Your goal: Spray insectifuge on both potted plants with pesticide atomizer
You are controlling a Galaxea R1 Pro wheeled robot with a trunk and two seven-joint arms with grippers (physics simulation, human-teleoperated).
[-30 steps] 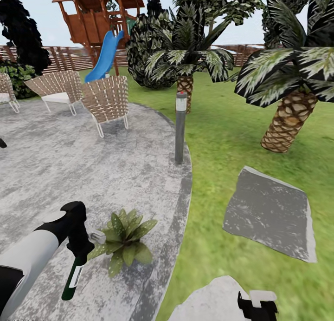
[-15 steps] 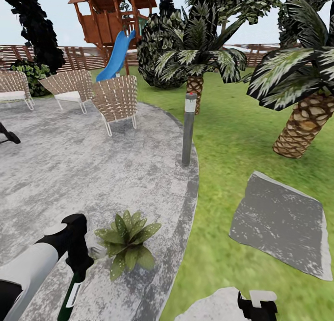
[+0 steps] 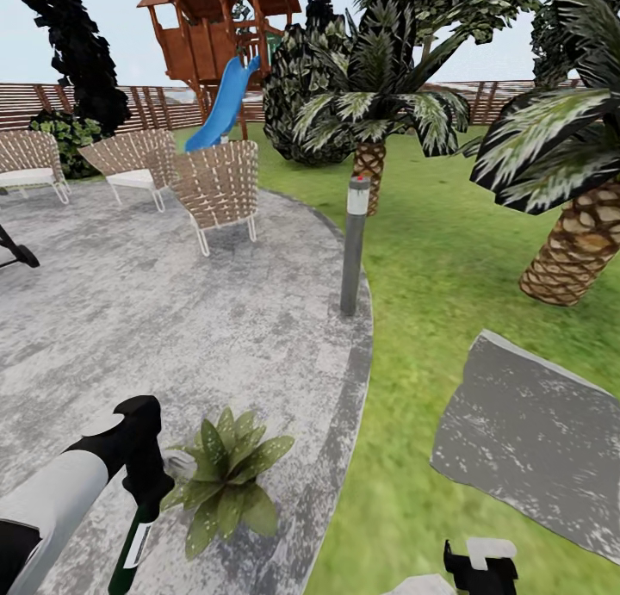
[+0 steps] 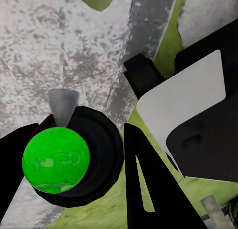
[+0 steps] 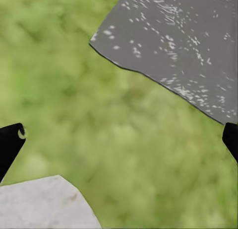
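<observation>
A simulated garden seen from the robot's head: a round grey paved patch fills the left, with green lawn to the right and a flat stepping stone lying in the grass. At the lower left, the left gripper hangs over the paving, closed around the pesticide atomizer, whose dark green body and white label point downward toward the bottom edge. Just beside the gripper sits a potted plant, a rosette of pointed green leaves. Compared with a second ago, the whole view has shifted: the plant now sits lower and closer to the bottom of the picture, and the stepping stone has slid right, so the camera has moved rather than the things. The gripper keeps its place beside the plant with the bottle held. In the left wrist view, the atomizer's bright green top sits between the gripper's fingers above the paving. The right gripper shows at the bottom edge; in the right wrist view its dark fingertips stand far apart over grass, holding nothing. Judging from this, the robot seems positioned to spray this first plant; a second plant is yet to be dealt with.
</observation>
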